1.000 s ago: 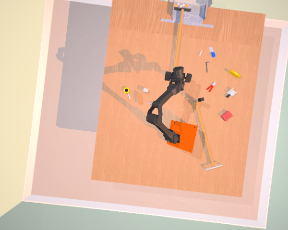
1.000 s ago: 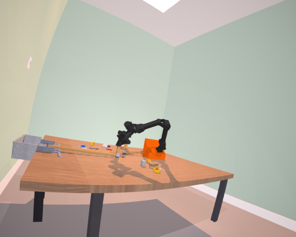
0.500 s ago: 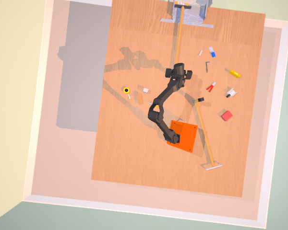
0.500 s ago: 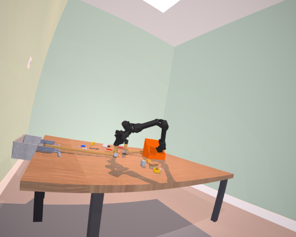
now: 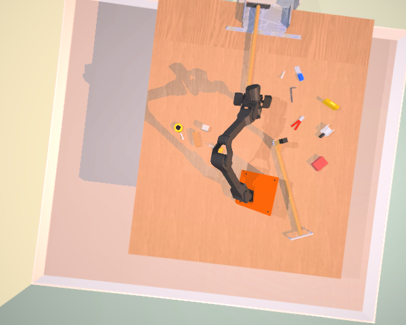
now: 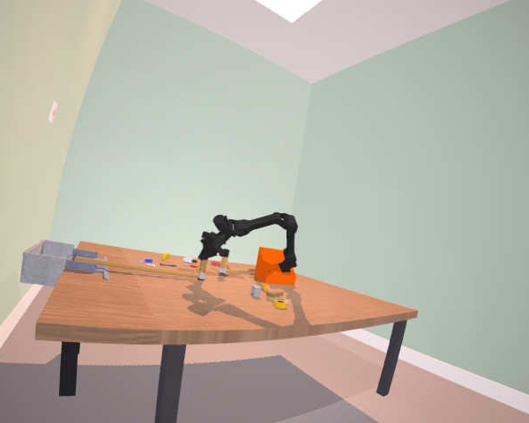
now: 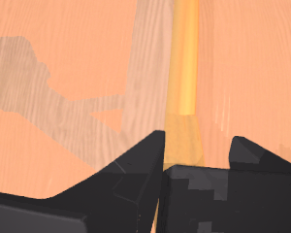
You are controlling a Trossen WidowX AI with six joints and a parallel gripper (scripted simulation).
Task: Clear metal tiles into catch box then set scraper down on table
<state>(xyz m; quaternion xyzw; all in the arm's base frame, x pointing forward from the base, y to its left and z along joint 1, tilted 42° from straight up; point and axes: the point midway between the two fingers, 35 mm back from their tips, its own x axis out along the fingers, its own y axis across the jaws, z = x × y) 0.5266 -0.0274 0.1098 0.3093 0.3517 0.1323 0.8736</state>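
Observation:
My gripper (image 5: pixel 252 97) (image 6: pixel 206 253) (image 7: pixel 198 144) is shut on the near end of the long scraper's orange handle (image 5: pixel 252 52) (image 6: pixel 132 267) (image 7: pixel 184 58). The handle runs straight away from me across the steel bench plate (image 5: pixel 292 36) (image 6: pixel 87 266) to the grey catch box (image 5: pixel 284 17) (image 6: pixel 37 266) at the table's far end. The scraper's dark blade (image 5: pixel 257 5) sits inside the box. I see no metal tiles on the visible parts of the plate. The inside of the box is too blurred to tell its contents.
A second long scraper (image 5: pixel 287 190) lies on the table right of the arm's orange base (image 5: pixel 262 190) (image 6: pixel 273 270). Small tools lie at the right: a red block (image 5: pixel 319 163), red pliers (image 5: pixel 297 122), a hex key (image 5: pixel 291 94), a yellow tool (image 5: pixel 331 103). A yellow tape measure (image 5: pixel 178 127) lies at the left.

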